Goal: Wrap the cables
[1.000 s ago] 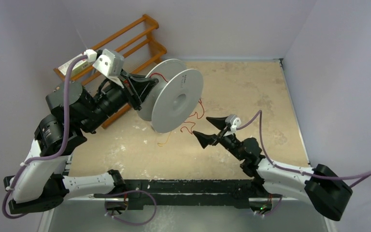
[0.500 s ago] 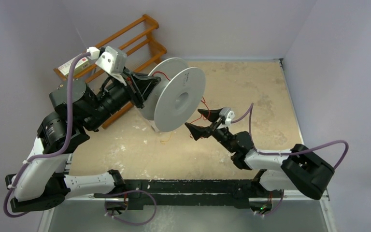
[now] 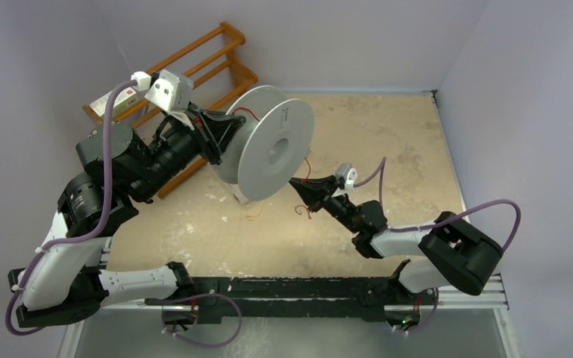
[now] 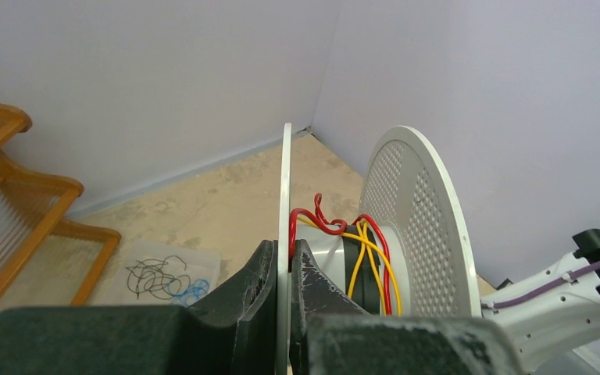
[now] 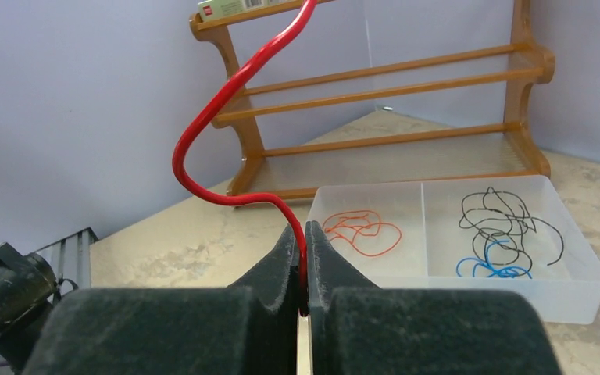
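**A:** What's nearest, bottom centre of the right wrist view?

**B:** The right gripper [image 5: 301,234], jaws pinched together on the red cable [image 5: 203,141]. From the fingertips it kinks left, then climbs out of the top of the frame.

**A:** And past it?

**B:** At lower right there's a clear tray [image 5: 574,301] with 2 compartments. An orange cable [image 5: 363,232] lies loose in the left one. A black cable [image 5: 508,211] and a blue cable [image 5: 492,266] are tangled in the right. Behind that, a wooden rack [image 5: 375,94] stands against the wall.

**A:** The spool?

**B:** Centre-left in the overhead view. The left gripper [image 3: 227,130] is clamped on 1 flange of the white spool [image 3: 276,145], holding it on edge. Red and yellow cable [image 4: 363,262] sit on the hub.

**A:** What could go wrong?

**B:** The cable is thin and gripped right at the tips, so I'd guess a sharp tug could slide it out. With too much slack, a loop might drop outside the 2 flanges. Pulled too hard, the spool could twist in the left jaws.
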Controlling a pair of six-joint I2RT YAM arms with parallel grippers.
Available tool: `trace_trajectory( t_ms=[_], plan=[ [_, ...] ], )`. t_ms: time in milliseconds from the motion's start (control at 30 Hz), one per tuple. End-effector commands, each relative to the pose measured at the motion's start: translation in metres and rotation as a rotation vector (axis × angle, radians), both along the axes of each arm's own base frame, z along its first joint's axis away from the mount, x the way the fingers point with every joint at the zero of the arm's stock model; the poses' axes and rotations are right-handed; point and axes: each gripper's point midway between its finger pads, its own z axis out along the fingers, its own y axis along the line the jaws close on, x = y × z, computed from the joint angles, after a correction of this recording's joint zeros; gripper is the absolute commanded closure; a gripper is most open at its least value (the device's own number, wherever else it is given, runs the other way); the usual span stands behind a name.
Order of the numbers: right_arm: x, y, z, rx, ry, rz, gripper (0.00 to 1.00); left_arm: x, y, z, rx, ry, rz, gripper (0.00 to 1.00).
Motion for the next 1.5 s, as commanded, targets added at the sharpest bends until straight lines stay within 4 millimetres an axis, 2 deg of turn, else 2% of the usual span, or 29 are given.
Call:
trace_trajectory(
  t_ms=[0, 167, 333, 533, 600, 800, 900, 1167, 1333, 1367, 1467],
  plan=[
    [-0.009, 0.0, 0.02, 0.07, -0.054, 0.042, 1.0, 0.006, 0.021, 0.045, -0.168, -0.07, 0.099, 1.0],
    [-0.032, 0.017, 0.001, 0.048, 0.021, 0.186, 1.0, 0.031, 0.029, 0.032, -0.145, -0.049, 0.254, 1.0],
    [-0.071, 0.049, -0.009, -0.042, 0.026, 0.296, 1.0, 0.06, 0.031, 0.013, -0.083, -0.03, 0.416, 1.0],
    [-0.097, 0.077, -0.003, -0.15, 0.011, 0.375, 1.0, 0.085, 0.026, -0.009, -0.015, -0.026, 0.552, 1.0],
    [-0.108, 0.086, 0.004, -0.168, -0.008, 0.399, 1.0, 0.093, 0.025, -0.016, 0.025, -0.033, 0.594, 1.0],
    [-0.135, 0.099, 0.024, -0.213, -0.053, 0.429, 1.0, 0.117, 0.025, -0.053, 0.25, -0.043, 0.756, 1.0],
    [-0.147, 0.099, 0.038, -0.212, -0.073, 0.431, 1.0, 0.125, 0.023, -0.075, 0.362, -0.044, 0.801, 1.0],
    [-0.152, 0.086, 0.093, -0.215, -0.12, 0.354, 1.0, 0.134, 0.015, -0.143, 0.577, -0.011, 0.814, 1.0],
    [-0.139, 0.06, 0.129, -0.235, -0.13, 0.246, 1.0, 0.128, 0.012, -0.18, 0.671, 0.023, 0.722, 1.0],
    [-0.136, 0.052, 0.14, -0.236, -0.138, 0.219, 1.0, 0.126, 0.01, -0.188, 0.687, 0.03, 0.687, 1.0],
    [-0.124, 0.027, 0.155, -0.282, -0.133, 0.123, 1.0, 0.117, 0.009, -0.208, 0.727, 0.053, 0.609, 1.0]
  ],
)
